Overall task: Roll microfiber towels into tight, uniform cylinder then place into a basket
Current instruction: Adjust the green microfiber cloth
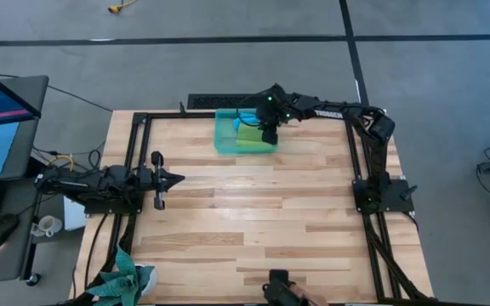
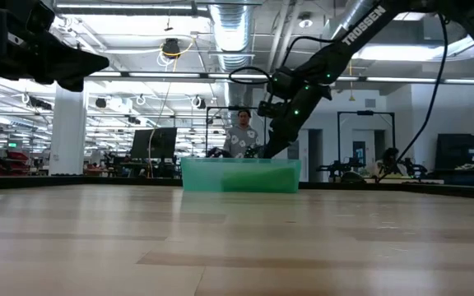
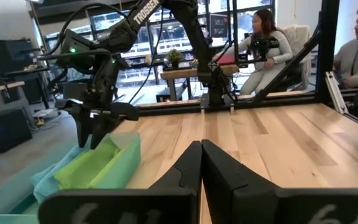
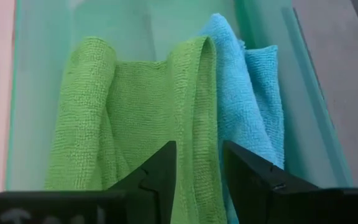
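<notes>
1. Teal plastic basket point(image 1: 225, 136) sits at the far edge of the wooden table point(image 1: 253, 221), holding both towels.
2. Green towel point(image 4: 135, 118) lies loosely folded inside it, touching the blue towel point(image 4: 250, 106) beside it.
3. Right gripper point(image 4: 196, 163) hangs over the basket, fingers apart, straddling a fold of the green towel without clamping it.
4. Left gripper point(image 1: 177, 178) waits at the table's left side, well apart from the basket, fingers pressed together on nothing.
</notes>
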